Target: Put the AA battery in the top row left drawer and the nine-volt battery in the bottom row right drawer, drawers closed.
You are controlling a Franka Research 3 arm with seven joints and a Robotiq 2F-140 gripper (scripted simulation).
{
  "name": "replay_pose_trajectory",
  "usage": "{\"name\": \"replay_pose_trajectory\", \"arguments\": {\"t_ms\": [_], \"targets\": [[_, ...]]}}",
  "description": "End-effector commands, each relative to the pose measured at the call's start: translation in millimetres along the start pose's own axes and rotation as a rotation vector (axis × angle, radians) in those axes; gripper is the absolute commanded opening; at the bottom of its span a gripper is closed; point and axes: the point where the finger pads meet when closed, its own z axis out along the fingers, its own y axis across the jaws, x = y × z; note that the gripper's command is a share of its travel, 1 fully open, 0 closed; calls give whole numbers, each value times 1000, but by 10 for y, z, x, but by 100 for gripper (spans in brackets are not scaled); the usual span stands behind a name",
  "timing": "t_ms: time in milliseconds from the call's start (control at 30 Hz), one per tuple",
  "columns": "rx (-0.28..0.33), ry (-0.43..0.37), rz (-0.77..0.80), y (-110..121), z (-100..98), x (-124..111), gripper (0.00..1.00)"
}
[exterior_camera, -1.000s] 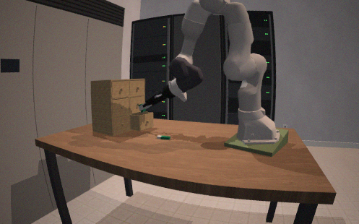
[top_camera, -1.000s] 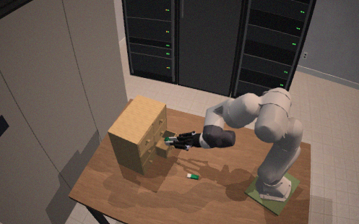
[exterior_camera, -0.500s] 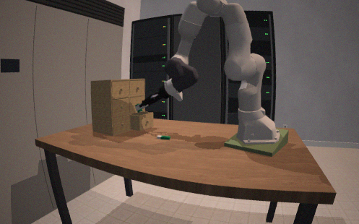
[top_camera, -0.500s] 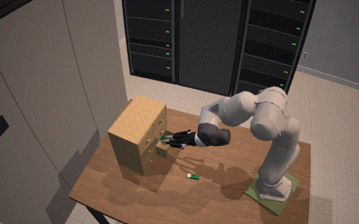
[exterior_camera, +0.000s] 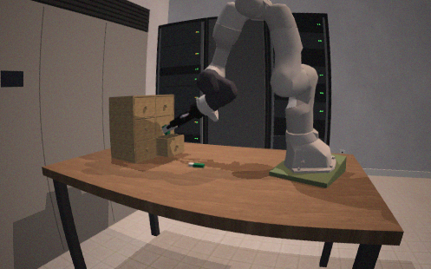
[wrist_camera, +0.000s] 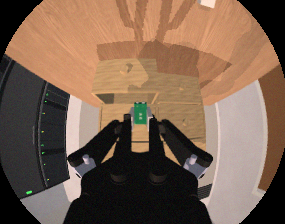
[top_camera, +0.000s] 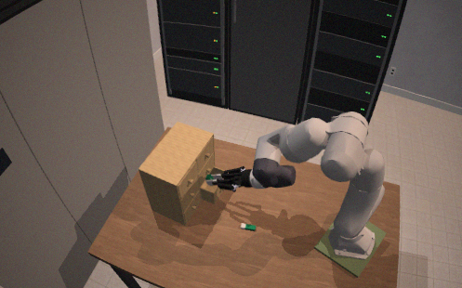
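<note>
The small wooden chest (top_camera: 179, 172) stands at the back left of the table. Its bottom-row right drawer (top_camera: 211, 191) is pulled part way out; it also shows in the exterior view (exterior_camera: 171, 145). The other drawers look pushed in. My gripper (top_camera: 213, 178) is shut on the green nine-volt battery (wrist_camera: 140, 113) and holds it just above the open drawer (wrist_camera: 149, 79), close to the chest's front.
The arm's base sits on a green plate (top_camera: 350, 248) at the right of the table. A grey cabinet wall stands close behind the chest. Dark server racks (top_camera: 272, 51) stand beyond the table.
</note>
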Motion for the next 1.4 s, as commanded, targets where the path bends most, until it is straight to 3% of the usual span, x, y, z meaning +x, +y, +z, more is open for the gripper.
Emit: {"name": "replay_pose_trajectory", "arguments": {"t_ms": [0, 1267, 1367], "targets": [[6, -3, 8, -16, 5, -15, 14], [10, -7, 9, -33, 11, -60, 14], [10, -7, 9, -33, 11, -60, 18]]}}
